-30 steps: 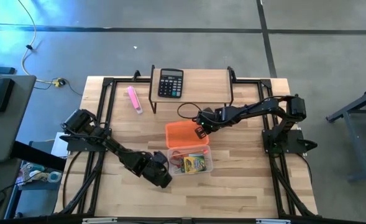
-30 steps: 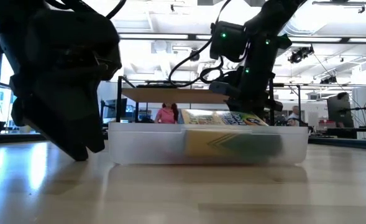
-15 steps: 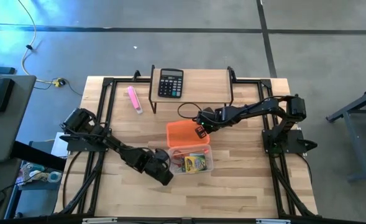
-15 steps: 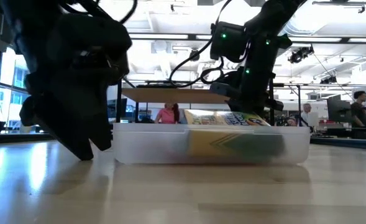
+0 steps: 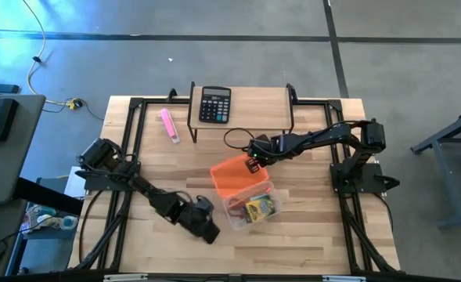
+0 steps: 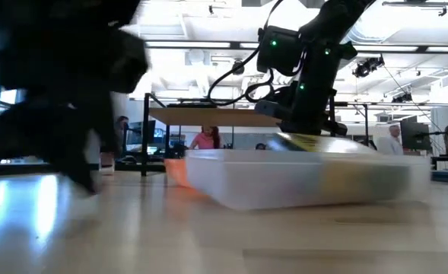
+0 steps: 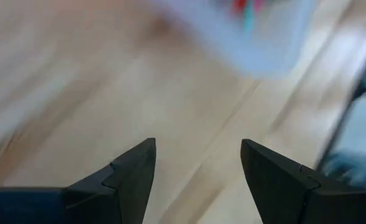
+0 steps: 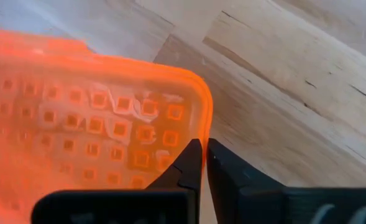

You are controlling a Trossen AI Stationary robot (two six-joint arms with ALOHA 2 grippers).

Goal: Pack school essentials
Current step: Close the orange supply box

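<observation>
A clear plastic box [image 5: 252,207] sits askew on the table, with a yellow-green packet [image 5: 260,207] and small red pieces inside. Its orange lid [image 5: 236,175] lies open on the box's far side. My right gripper [image 5: 253,161] is shut on that lid. My left gripper [image 5: 207,228] is open, low over the table just left of and nearer than the box, touching nothing. Its wrist view is blurred and shows bare wood between the fingers [image 7: 133,171]. In the low view the box [image 6: 300,179] stands in front of the right gripper [image 6: 307,125]. My right gripper pinches the orange lid's rim by a rounded corner [image 8: 202,121] between its two fingers [image 8: 192,163]. It comes from the table's right, slanting down. The lid stays low beside the box.
A black calculator [image 5: 214,104] sits on a small wooden shelf [image 5: 253,102] at the far edge. A pink marker [image 5: 170,125] lies left of it. Black frame rails [image 5: 132,141] run along both table sides. Bare wood lies near and right of the box.
My left gripper first moved right toward the box, which slid slightly right. Then the box and its lid turned about on the table, the right end swinging toward the far edge. My left gripper drew back toward the near edge, fast enough to blur.
</observation>
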